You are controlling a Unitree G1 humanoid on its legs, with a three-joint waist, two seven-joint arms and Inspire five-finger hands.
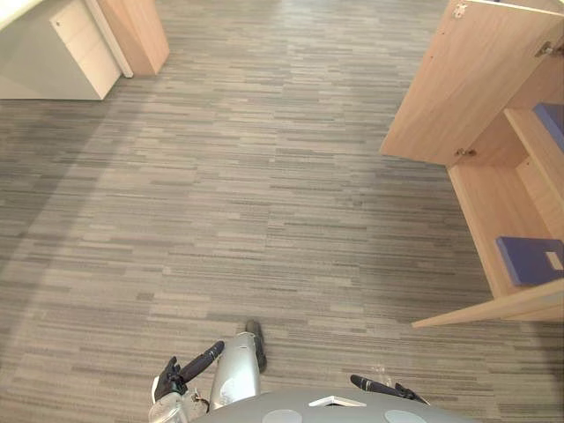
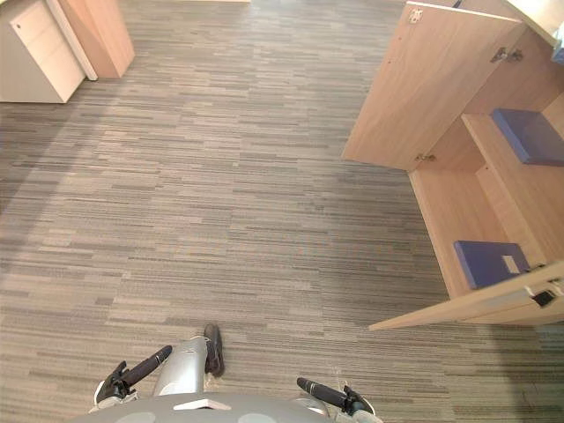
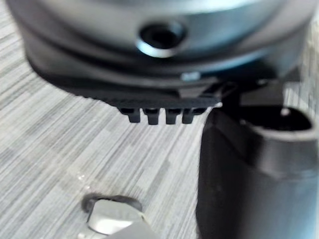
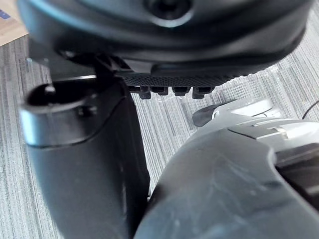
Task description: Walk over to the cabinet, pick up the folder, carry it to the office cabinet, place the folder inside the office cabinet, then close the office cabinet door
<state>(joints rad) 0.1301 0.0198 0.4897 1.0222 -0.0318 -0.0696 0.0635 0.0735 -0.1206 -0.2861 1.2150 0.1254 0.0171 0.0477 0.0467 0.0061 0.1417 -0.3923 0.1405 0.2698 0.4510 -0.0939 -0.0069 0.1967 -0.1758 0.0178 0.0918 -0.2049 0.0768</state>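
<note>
One open light wooden cabinet (image 2: 414, 84) holds two: upper flat blue folder (image 2: 529, 134), lower flat blue folder (image 2: 489, 263); left hand (image 2: 132, 374), right hand (image 2: 330, 394) fingers straight, empty

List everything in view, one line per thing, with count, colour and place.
Office cabinet: one, light wood, right side, both doors open.
Folders: two, blue, on shelves inside the cabinet; one with a white label, one on the next shelf.
Drawer unit: one, off-white, far left.
Wood panel: one, light wood, beside the drawer unit.
Carpet: grey, striped.
Left hand: dark, lower left, open, empty.
Right hand: dark, lower right, open, empty.
</note>
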